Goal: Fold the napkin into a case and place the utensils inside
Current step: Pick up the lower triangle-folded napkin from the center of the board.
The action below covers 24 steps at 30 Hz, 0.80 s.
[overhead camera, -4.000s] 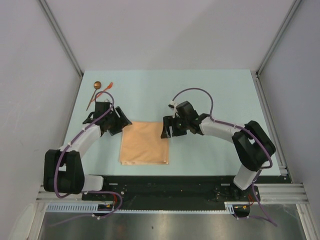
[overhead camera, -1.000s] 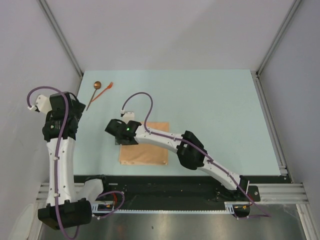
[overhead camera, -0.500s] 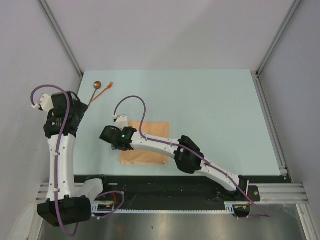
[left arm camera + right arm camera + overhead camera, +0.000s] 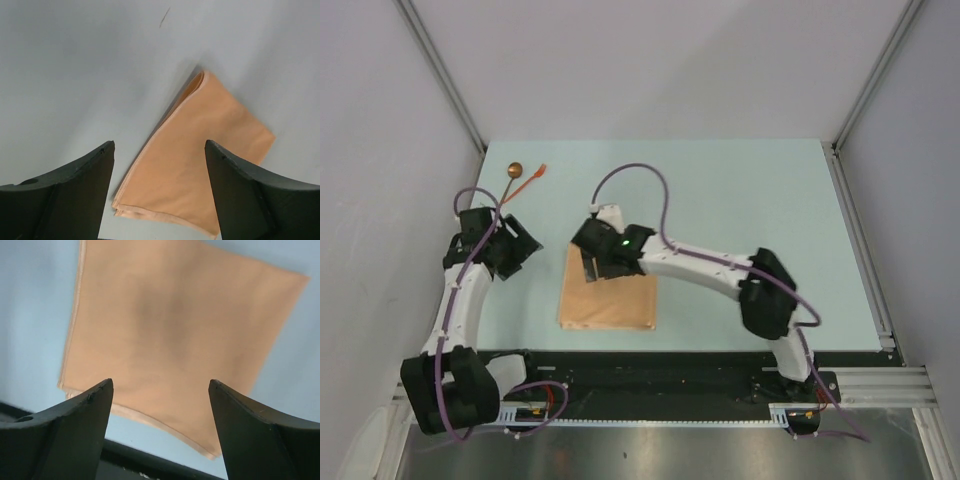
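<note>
Near the front edge of the worktop (image 4: 740,200) we note the napkin (image 4: 610,305), lying flat as a layered, roughly square pad. The left wrist view shows stacked hems along its edges. It is too broad to count as a case, so we judge the folding to be only partway done.

Right fingers (image 4: 65,435): spread apart, holding nothing. From above they hang over the far left part of the cloth. In the right wrist view the cloth fills the gap between them, but they are well above it, not touching it.

Left fingers (image 4: 70,195): also spread apart and empty. They sit off the cloth to its left, over bare worktop, aimed toward it.

Far left corner: the spoon (image 4: 508,186) and the orange-red fork-like piece (image 4: 532,178) lie close together, well apart from the napkin but close to the left arm.

Our reading of the next move is another fold to narrow the pad. That calls for the fingers to come down on one edge, pinch all layers together, and carry them across without dragging the bottom layer out of line. The utensils come after.
</note>
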{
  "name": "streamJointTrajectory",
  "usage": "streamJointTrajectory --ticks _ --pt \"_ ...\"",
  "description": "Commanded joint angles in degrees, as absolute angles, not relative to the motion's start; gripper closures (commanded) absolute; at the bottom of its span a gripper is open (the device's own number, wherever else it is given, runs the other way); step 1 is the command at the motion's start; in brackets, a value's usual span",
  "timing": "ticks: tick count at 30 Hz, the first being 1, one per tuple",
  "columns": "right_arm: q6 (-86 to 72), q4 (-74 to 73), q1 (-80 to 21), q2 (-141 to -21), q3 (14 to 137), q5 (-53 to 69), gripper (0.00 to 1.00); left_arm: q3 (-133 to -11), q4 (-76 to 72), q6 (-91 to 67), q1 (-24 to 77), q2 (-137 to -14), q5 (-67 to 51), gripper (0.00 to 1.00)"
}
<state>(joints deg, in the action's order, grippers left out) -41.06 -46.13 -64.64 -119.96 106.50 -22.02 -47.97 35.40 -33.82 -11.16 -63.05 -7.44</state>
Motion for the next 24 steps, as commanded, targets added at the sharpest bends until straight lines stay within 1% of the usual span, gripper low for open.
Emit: streamJointTrajectory --ticks 1,2,5,7,12,15,17,19,24 --pt "-33.9 -32.8 -57.8 -101.2 93.1 -14.6 0.18 -45.9 33.1 -29.8 -7.7 -64.1 -10.2 0.22" --pt "-33.0 -30.9 -56.3 -98.9 87.1 -10.3 0.18 -45.4 33.6 -29.5 -6.0 -64.3 -9.0 0.22" --pt "-30.1 -25.1 -50.3 -90.7 79.1 -4.9 0.18 -44.5 35.1 -28.7 -0.4 -66.6 -3.6 0.23" --pt "-27.3 -22.1 -47.4 -86.7 76.0 -2.5 0.17 -44.3 35.4 -27.2 2.1 -68.8 -3.0 0.25" --pt "-24.8 -16.7 -43.2 -81.5 67.7 3.2 0.12 -43.9 33.3 -21.8 3.0 -69.8 -5.4 0.26" --pt "-24.6 -14.6 -41.0 -79.5 64.2 6.7 0.11 -44.1 31.7 -17.7 4.6 -69.3 -2.3 0.27" --pt "-24.7 -13.2 -39.6 -78.2 62.7 9.0 0.11 -44.6 32.0 -15.2 4.7 -71.7 -2.5 0.29" --pt "-24.9 -11.4 -38.9 -77.8 61.2 10.3 0.11 -44.6 31.9 -12.7 4.7 -73.7 -3.6 0.32" --pt "-25.0 -10.4 -38.3 -78.1 61.2 11.6 0.11 -43.3 28.7 -10.7 4.7 -76.7 -7.7 0.32"
